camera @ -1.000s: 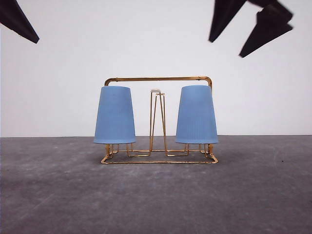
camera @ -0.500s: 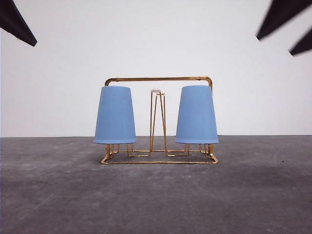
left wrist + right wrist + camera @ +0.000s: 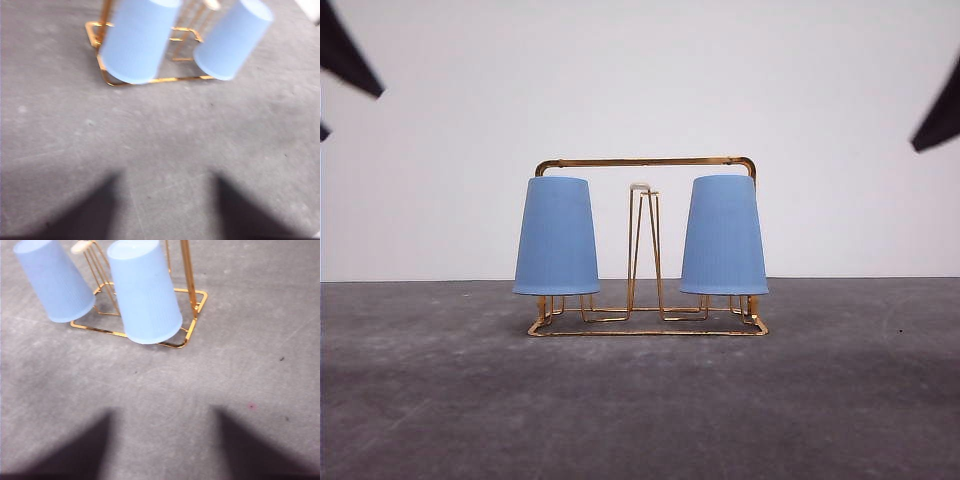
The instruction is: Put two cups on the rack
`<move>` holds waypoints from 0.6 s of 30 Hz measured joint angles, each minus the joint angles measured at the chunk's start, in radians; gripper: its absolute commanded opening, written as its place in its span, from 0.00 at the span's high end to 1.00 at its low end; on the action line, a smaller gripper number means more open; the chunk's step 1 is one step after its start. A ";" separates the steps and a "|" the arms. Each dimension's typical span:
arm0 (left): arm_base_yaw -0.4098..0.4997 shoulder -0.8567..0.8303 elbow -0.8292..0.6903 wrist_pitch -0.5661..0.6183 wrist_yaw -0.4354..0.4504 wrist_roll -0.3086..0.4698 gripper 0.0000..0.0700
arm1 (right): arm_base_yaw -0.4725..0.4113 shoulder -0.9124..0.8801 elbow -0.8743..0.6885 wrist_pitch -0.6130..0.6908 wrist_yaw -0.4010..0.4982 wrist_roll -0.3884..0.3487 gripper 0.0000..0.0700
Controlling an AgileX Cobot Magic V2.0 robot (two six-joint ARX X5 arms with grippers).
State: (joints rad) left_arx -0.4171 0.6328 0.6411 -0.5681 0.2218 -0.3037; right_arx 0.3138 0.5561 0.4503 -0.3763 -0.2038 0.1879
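Cups already sit on the rack, so the placing step looks finished and what remains is only clearing away. At far left in the front view the left gripper (image 3: 345,55) shows as a dark wedge high above the surface (image 3: 640,400), well apart from everything; its wrist view shows two dark fingers (image 3: 95,212) spread with bare surface between them, so it is released and holds nothing. Next comes the left cup (image 3: 556,236), inverted, mouth down, over a prong near the left end of the rack (image 3: 645,162), its rim hanging just above the wire base. Between the two cups stands a bare narrow prong with a white tip (image 3: 639,186). The right cup (image 3: 723,235) is inverted likewise near the right end, beside the upright of the arched handle bar. At far right the right gripper (image 3: 940,115) is a dark wedge at the picture's edge, high and well apart from the rack; its wrist view shows fingers (image 3: 240,445) parted over bare surface, so it too is released. Judging from this, no further grasp is called for: the next move need only carry both arms to rest without brushing the light wire rack.
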 measured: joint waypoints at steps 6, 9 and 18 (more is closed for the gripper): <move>0.000 0.001 0.000 0.020 0.005 0.011 1.00 | 0.000 0.001 0.000 0.000 -0.003 0.000 0.96; 0.000 0.000 0.000 0.020 0.005 0.015 1.00 | 0.000 0.001 0.000 0.000 -0.003 0.000 0.96; 0.000 0.000 0.000 0.020 0.005 0.022 1.00 | 0.000 0.001 0.000 0.000 -0.003 0.000 0.96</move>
State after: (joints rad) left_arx -0.4171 0.6325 0.6411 -0.5477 0.2268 -0.2817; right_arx 0.3138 0.5568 0.4503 -0.3763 -0.2066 0.1883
